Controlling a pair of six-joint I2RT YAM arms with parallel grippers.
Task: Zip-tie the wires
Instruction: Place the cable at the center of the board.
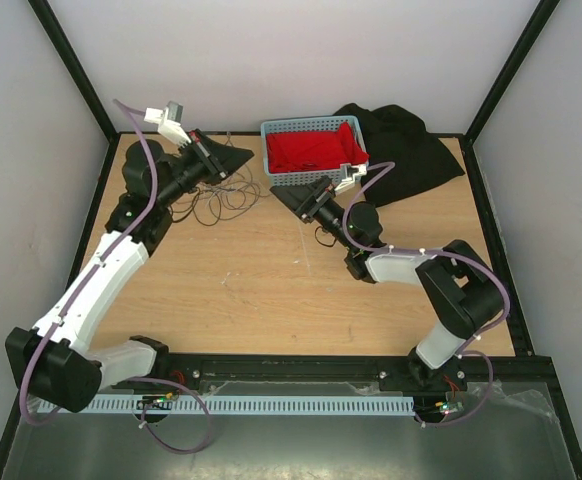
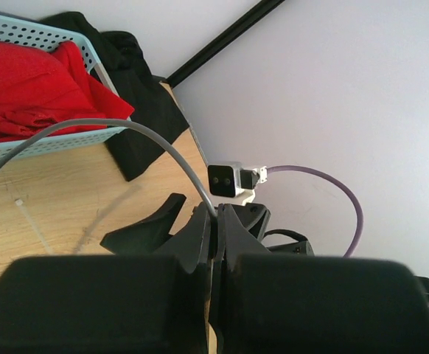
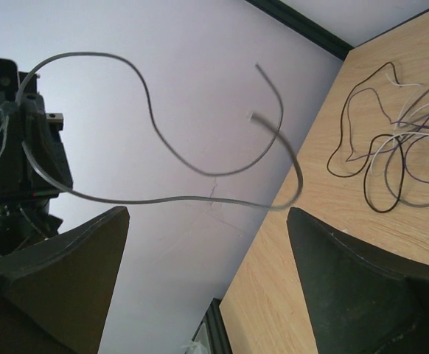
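Note:
The wires (image 1: 223, 203) lie in loose curly loops on the table's far left, and the right wrist view shows them as dark and pale strands (image 3: 391, 158). My left gripper (image 1: 239, 160) hovers above them, shut (image 2: 218, 214) on one grey wire (image 2: 89, 127) that arcs away from its tips. That grey wire (image 3: 163, 198) hangs curled in the air across the right wrist view, just past my right gripper (image 3: 208, 212). The right gripper (image 1: 289, 195) is open with nothing between its fingers, and it faces the left gripper a short way apart.
A blue basket (image 1: 271, 128) with red cloth (image 1: 313, 150) stands at the back centre, right behind the right gripper. A black cloth (image 1: 411, 150) lies at the back right. The enclosure walls and black corner posts border the table.

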